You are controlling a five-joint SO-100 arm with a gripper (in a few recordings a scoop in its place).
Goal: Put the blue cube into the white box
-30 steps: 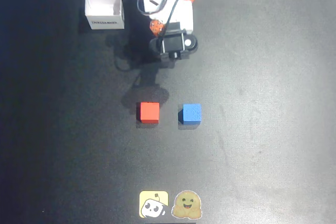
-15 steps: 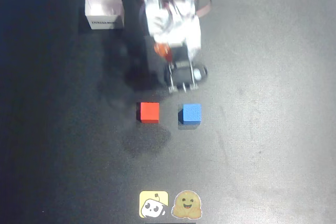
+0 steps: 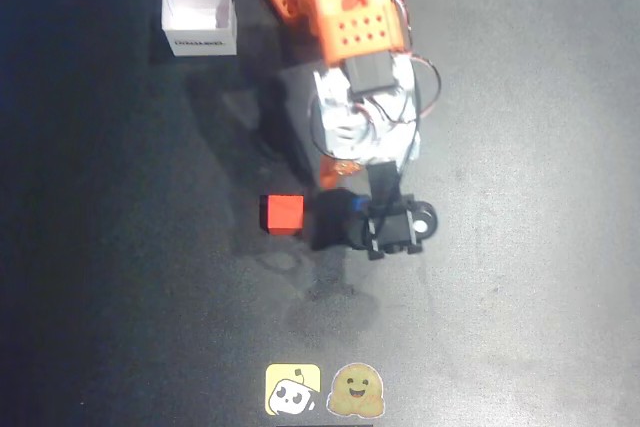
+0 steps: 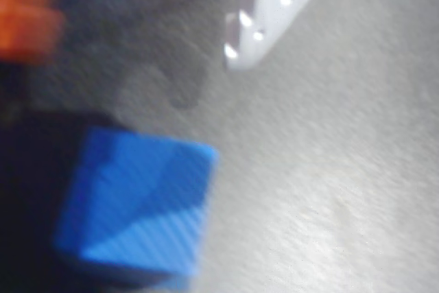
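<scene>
In the overhead view we are looking at the gripper [image 3: 392,229] hanging low over the middle of the dark worktop [image 3: 520,247], right above the place of the blue cube [image 3: 357,203], of which just a small blue edge is showing beside the black head. In the wrist view the blue cube [image 4: 137,214] is sitting close, low and to the left, one corner turned toward the camera, with a white finger [image 4: 274,12] above it and to the right. We are judging that the cube is lying just off the left side of the gripper. The jaws are partly open, but we cannot tell if they are moving. The red cube [image 3: 283,213] is resting just to the left, and the white box [image 3: 199,17] is standing well apart near the far left corner.
</scene>
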